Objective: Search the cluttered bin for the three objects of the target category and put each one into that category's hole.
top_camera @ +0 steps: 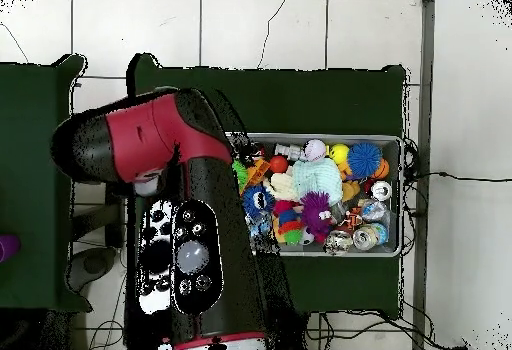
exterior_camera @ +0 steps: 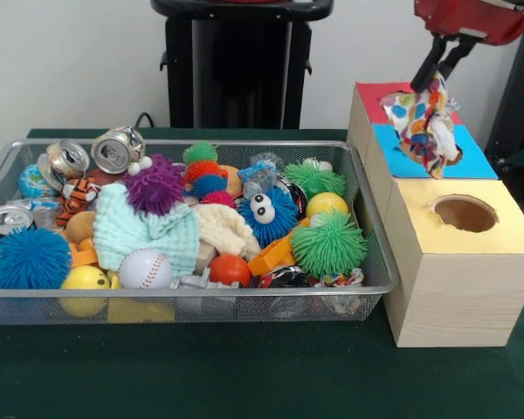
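Sorting box nearest; jaws [exterior_camera: 443, 70] seemingly pinch cloth [exterior_camera: 426, 122].

The cluttered bin [exterior_camera: 377, 262], a wide shallow silver wire-mesh tray with sloping sides, fills the left and centre of the front view, sitting level on the dark green surface and heaped with spiky balls, cans, cloths and toys.

Green worktop [exterior_camera: 244, 375] fills the lower frame. Black pedestal [exterior_camera: 240, 65] stands upper centre, against a white wall [exterior_camera: 70, 61] at upper left.
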Robot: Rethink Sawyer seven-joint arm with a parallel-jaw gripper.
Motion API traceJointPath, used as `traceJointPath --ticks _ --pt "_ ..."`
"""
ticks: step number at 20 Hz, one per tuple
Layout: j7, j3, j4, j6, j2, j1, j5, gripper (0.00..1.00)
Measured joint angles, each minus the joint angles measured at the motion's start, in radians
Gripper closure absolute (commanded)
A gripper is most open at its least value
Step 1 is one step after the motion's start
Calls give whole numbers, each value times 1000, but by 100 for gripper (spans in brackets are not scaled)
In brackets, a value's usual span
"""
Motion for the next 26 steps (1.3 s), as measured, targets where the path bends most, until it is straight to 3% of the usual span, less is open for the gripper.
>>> traceJointPath --ticks 14,26 --pt "68 -52 -94 0 106 71 23 100" --pt "68 -88 -263 0 225 102 29 100"
